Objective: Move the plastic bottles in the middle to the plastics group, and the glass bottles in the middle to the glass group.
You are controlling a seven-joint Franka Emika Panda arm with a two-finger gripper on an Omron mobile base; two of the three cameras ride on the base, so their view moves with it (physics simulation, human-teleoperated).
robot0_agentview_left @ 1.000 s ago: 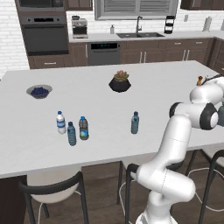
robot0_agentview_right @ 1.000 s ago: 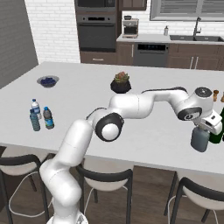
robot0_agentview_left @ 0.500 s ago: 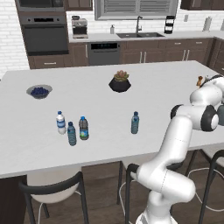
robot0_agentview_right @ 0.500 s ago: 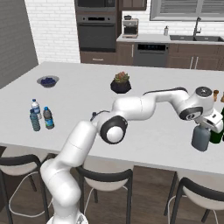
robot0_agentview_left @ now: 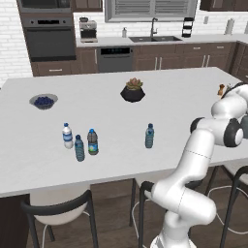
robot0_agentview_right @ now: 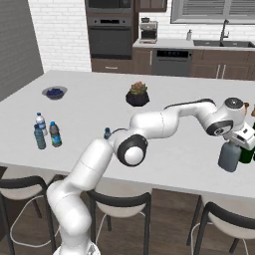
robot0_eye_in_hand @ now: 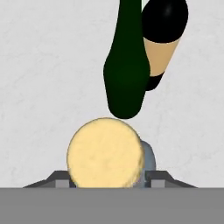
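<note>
Four small water bottles stand on the tabletop (robot0_agentview_left: pixel 29 145): three clustered toward its left front edge, the white bottle (robot0_agentview_left: pixel 67 136) with a blue cap, the teal-blue bottle (robot0_agentview_left: pixel 79 148) and the dark-labelled bottle (robot0_agentview_left: pixel 92 142), with the pale blue bottle (robot0_agentview_left: pixel 149 136) alone mid-front. Only one broad grey-blue glass bottle (robot0_agentview_right: pixel 229 156) stands by the right front edge, just beside a dark green bottle (robot0_eye_in_hand: pixel 127 61) and a tan-labelled black bottle (robot0_eye_in_hand: pixel 164 35). From above, its tan stopper (robot0_eye_in_hand: pixel 106 153) sits between the fingertips of the hand (robot0_agentview_right: pixel 242 140); whether they clench it, I cannot tell.
</note>
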